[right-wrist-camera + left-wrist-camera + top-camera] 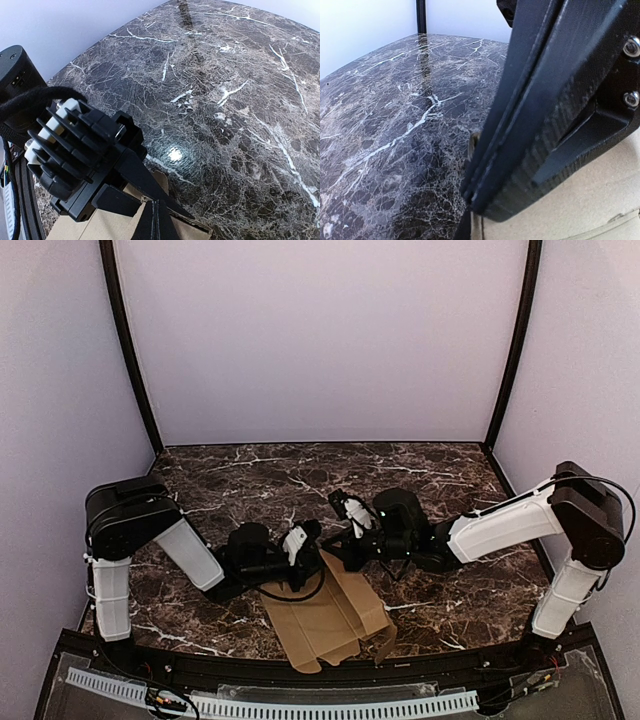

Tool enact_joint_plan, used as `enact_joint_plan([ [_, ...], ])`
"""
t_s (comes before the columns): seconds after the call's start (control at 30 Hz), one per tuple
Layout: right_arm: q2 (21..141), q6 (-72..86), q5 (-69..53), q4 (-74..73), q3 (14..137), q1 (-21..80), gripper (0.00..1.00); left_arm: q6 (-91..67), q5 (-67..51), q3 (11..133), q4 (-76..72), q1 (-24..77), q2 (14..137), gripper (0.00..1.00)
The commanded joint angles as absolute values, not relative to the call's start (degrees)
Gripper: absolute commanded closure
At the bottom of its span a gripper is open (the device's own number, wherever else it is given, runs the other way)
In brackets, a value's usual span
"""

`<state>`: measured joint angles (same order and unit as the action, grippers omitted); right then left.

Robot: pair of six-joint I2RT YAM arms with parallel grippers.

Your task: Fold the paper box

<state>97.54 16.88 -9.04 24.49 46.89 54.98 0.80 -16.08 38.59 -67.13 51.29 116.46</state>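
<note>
The paper box (325, 625) is a flat brown cardboard sheet with notched flaps, lying on the marble table near its front edge. Its far edge rises between my two grippers. My left gripper (312, 540) comes in from the left. In the left wrist view it (470, 192) is shut, with a thin cardboard edge (474, 141) beside the fingers and the sheet (570, 210) below. My right gripper (338, 540) comes in from the right. In the right wrist view it (157, 204) is shut at the notched edge of the cardboard (110, 225), right next to the left gripper (80, 155).
The dark marble table (250, 480) stretches behind the grippers to pale walls with black corner posts (130, 350). A black cable (300, 592) loops over the sheet's left part. A white slotted rail (300, 705) runs along the front edge.
</note>
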Motion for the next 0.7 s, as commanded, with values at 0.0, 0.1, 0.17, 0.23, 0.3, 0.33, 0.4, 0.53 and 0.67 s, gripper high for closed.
enact_joint_plan([
  [0.0,99.1,17.9,-8.9,23.8,45.5,54.9,1.0,0.3,-17.6,38.7,-68.6,51.5,116.7,1.0],
  [0.1,99.0,18.0,-8.8,23.7,45.6,55.0,1.0,0.3,-17.6,38.6,-68.8,51.6,116.6,1.0],
  [0.17,98.5,17.9,-8.5,23.5,45.8,55.0,1.0,0.3,-17.4,38.5,-68.6,51.6,116.3,1.0],
  [0.23,97.6,17.8,-8.2,22.8,46.1,55.0,1.0,0.3,-16.4,38.0,-68.3,51.6,115.8,1.0],
  [0.3,96.0,17.6,-7.4,21.5,46.5,55.0,1.0,0.3,-14.6,37.5,-67.7,51.6,114.9,1.0],
  [0.33,95.0,17.3,-7.0,20.9,46.6,55.0,1.0,0.5,-13.4,37.4,-66.8,51.6,114.4,1.0],
  [0.4,92.9,16.8,-5.7,19.4,46.7,55.0,1.0,0.8,-11.1,37.1,-65.2,51.6,113.2,1.0],
  [0.53,88.1,15.6,-3.4,15.3,46.8,54.9,0.94,1.0,-6.4,35.9,-63.8,51.6,111.3,1.0],
  [0.67,82.9,14.4,-0.3,11.4,46.0,54.9,0.76,0.3,-1.6,34.2,-63.9,51.6,109.3,1.0],
])
